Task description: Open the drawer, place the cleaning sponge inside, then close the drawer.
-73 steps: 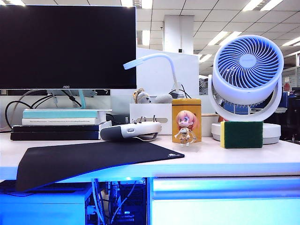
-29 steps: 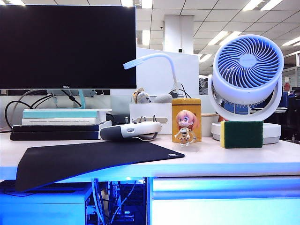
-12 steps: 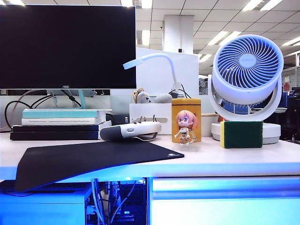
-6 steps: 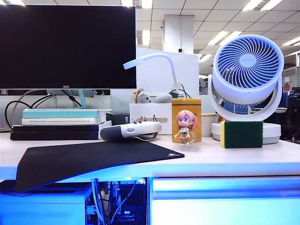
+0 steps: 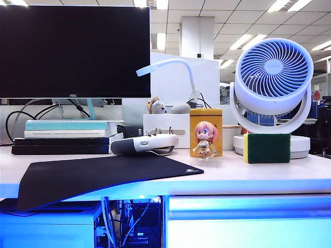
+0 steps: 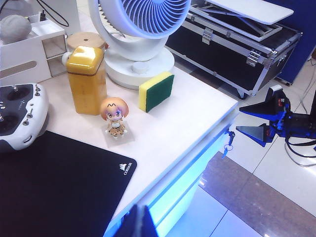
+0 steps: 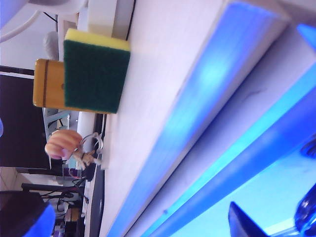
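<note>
The cleaning sponge [image 5: 267,148] stands on edge at the right of the desk, green face forward, in front of the fan base; it also shows as the sponge [image 6: 156,91] and the sponge [image 7: 94,74]. The drawer [image 5: 248,225] sits shut under the desktop's right part, its front glowing blue. No gripper appears in the exterior view. My left gripper [image 6: 140,224] is shut and empty, over the desk's front edge. My right gripper [image 6: 239,119] is open and empty, off the desk's right corner beside the drawer front [image 7: 256,148]; both of its fingers [image 7: 245,223] show in its own view.
A yellow tin [image 5: 206,130] with a girl figure [image 5: 205,140] before it stands left of the sponge. The white fan [image 5: 273,85], a remote controller [image 5: 144,144], a black mouse mat [image 5: 98,175], monitor and books fill the desk. A small key [image 6: 228,143] hangs at the drawer front.
</note>
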Robot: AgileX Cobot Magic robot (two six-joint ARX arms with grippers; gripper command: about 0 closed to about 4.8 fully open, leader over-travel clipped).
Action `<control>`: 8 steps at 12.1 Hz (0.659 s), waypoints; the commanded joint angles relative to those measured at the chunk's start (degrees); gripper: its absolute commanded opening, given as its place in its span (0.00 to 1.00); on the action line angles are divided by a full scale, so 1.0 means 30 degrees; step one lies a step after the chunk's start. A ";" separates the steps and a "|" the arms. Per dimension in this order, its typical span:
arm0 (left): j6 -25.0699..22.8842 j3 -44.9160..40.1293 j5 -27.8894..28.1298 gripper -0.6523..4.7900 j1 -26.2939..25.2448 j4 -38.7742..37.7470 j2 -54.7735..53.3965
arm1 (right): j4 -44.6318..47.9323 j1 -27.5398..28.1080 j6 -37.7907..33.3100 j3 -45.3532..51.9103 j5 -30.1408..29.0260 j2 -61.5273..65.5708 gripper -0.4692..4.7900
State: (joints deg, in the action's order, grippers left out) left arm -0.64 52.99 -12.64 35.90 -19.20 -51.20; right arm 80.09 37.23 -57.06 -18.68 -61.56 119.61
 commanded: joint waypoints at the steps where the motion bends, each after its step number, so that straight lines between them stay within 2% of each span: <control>1: -0.0146 0.0102 -0.0102 0.11 0.0007 0.0146 0.0015 | 0.0255 -0.0036 0.0022 -0.0539 -0.0022 0.0262 1.00; 5: -0.0146 0.0102 -0.0160 0.11 0.0007 0.0138 0.0015 | 0.0189 -0.0845 -0.0131 -0.1712 -0.0022 0.0510 1.00; 6: -0.0131 0.0102 -0.0189 0.11 0.0007 0.0124 0.0015 | 0.0197 -0.2018 -0.0670 -0.2521 -0.0073 0.1457 1.00; 7: -0.0131 0.0102 -0.0226 0.11 0.0007 0.0073 0.0015 | 0.0277 -0.1974 -0.0605 -0.2463 -0.0029 0.1450 1.00; 8: -0.0138 0.0102 -0.0226 0.11 0.0007 0.0000 0.0015 | 0.0270 -0.1974 -0.0539 -0.2426 0.0714 0.1450 1.00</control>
State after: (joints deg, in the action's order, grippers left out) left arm -0.64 52.99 -12.91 35.90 -19.57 -51.20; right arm 81.58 31.29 -58.89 -26.04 -61.52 123.83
